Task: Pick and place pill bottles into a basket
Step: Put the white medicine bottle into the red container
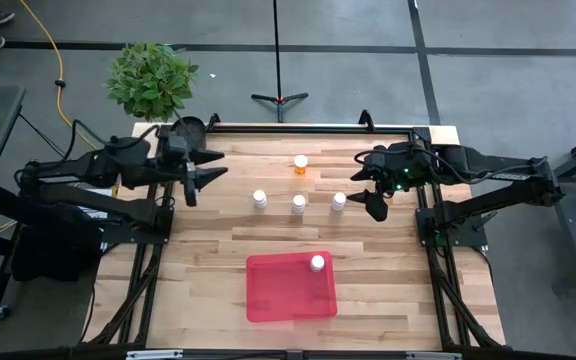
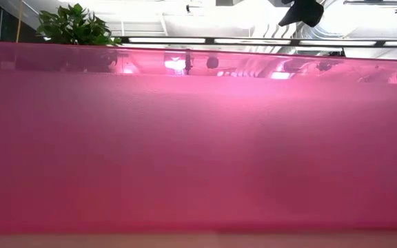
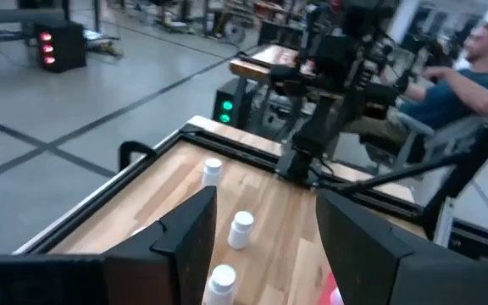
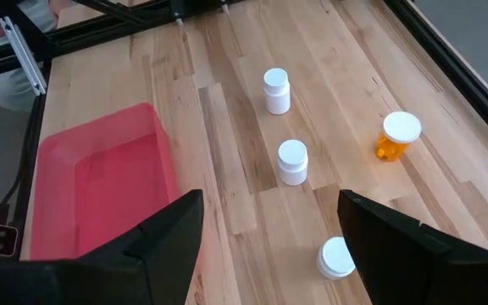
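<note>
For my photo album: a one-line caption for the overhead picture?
One bottle in the red tray, five waiting, both grippers open.

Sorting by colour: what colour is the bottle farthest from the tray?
Translucent orange with a white cap; the right wrist view shows it best.

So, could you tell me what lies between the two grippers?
In the high view, three white bottles stand in a row between the left gripper and right gripper.
</note>
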